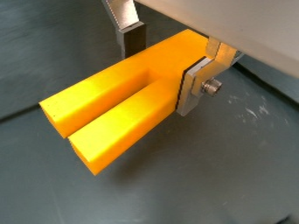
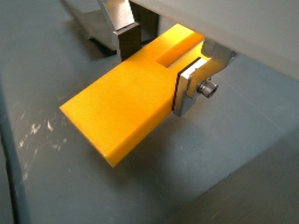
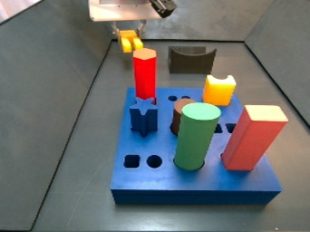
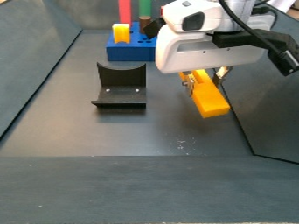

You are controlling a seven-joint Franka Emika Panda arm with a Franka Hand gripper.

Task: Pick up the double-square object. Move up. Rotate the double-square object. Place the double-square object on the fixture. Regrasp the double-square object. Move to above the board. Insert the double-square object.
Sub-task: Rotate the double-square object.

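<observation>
My gripper (image 1: 163, 63) is shut on the double-square object (image 1: 111, 109), a long yellow-orange prism with a slot that splits one end into two prongs. One silver finger (image 1: 194, 83) presses one of its sides and the dark pad of the second finger (image 1: 133, 38) sits at its other side; both wrist views show this (image 2: 158, 63). In a side view the gripper (image 4: 205, 77) holds the object (image 4: 209, 98) tilted just above the dark floor, to the right of the fixture (image 4: 121, 85). In a side view the object (image 3: 129, 40) hangs behind the blue board (image 3: 194, 177), left of the fixture (image 3: 188, 60).
The board carries a red peg (image 3: 144, 72), a green cylinder (image 3: 198, 134), a red block (image 3: 252, 136), a short yellow peg (image 3: 219, 89) and a blue star peg (image 3: 144, 116). Dark walls enclose the floor (image 4: 105, 140) on all sides.
</observation>
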